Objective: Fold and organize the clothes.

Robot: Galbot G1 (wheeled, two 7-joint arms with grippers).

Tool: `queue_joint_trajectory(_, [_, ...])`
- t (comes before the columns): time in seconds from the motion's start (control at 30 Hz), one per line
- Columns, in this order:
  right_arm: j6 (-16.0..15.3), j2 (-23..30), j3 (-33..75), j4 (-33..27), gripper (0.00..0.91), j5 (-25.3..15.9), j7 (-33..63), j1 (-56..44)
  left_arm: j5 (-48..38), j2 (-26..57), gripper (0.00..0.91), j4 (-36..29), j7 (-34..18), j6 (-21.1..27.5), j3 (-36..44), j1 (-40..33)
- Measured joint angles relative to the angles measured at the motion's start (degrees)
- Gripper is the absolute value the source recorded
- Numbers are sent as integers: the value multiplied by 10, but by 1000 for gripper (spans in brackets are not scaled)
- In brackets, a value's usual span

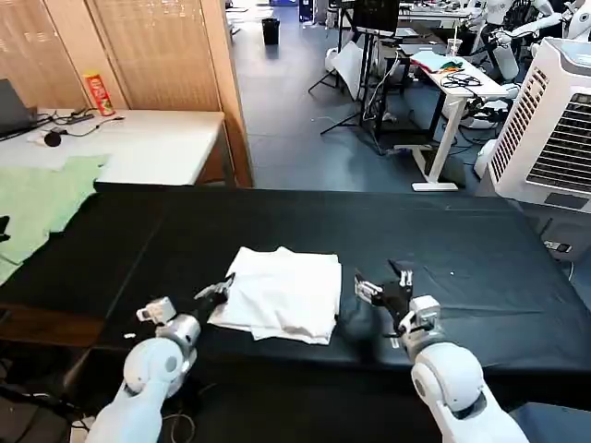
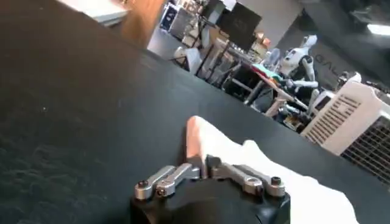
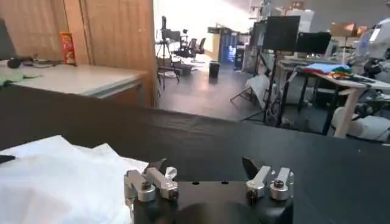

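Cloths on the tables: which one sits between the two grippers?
The folded white cotton T-shirt on the black table, between the left gripper and the open right gripper. The light green cloth lies spread far off to the left.

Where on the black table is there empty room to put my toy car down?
The black table is bare behind the folded T-shirt, up to its far edge, and across its whole right part beyond the right gripper. It is crowded near the front: the left gripper touches the shirt's left edge, and the light green cloth covers the far left.
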Motion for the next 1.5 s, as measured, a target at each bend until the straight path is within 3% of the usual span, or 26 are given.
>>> queue_joint_trajectory(0.3, [5, 6, -2, 4, 878, -15, -3, -10, 65, 60, 0, -58, -33, 47, -19, 14])
queue_joint_trajectory(0.87, [16, 12, -10, -1, 878, -9, -8, 1, 168, 287, 0, -182, -51, 101, -149, 55])
queue_joint_trajectory(1.07, [17, 16, -4, -3, 878, -12, -8, -10, 135, 281, 0, -256, -92, 135, -128, 48])
queue_joint_trajectory(1.17, [18, 18, 1, -3, 878, -16, -9, -19, 103, 252, 0, -279, -103, 117, -86, 41])
queue_joint_trajectory(1.3, [17, 23, 3, -1, 878, -12, -11, -31, 138, 188, 0, -270, -98, 84, 6, 18])
queue_joint_trajectory(1.33, [16, 23, 3, 1, 878, -10, -13, -33, 149, 168, 215, -259, -97, 73, 29, 10])
queue_joint_trajectory(1.37, [15, 23, 3, 2, 878, -7, -13, -35, 161, 147, 878, -247, -96, 66, 52, 3])
queue_joint_trajectory(1.5, [2, 11, -3, 10, 878, 27, -13, -46, 208, 68, 878, -197, -71, 46, 131, -10])
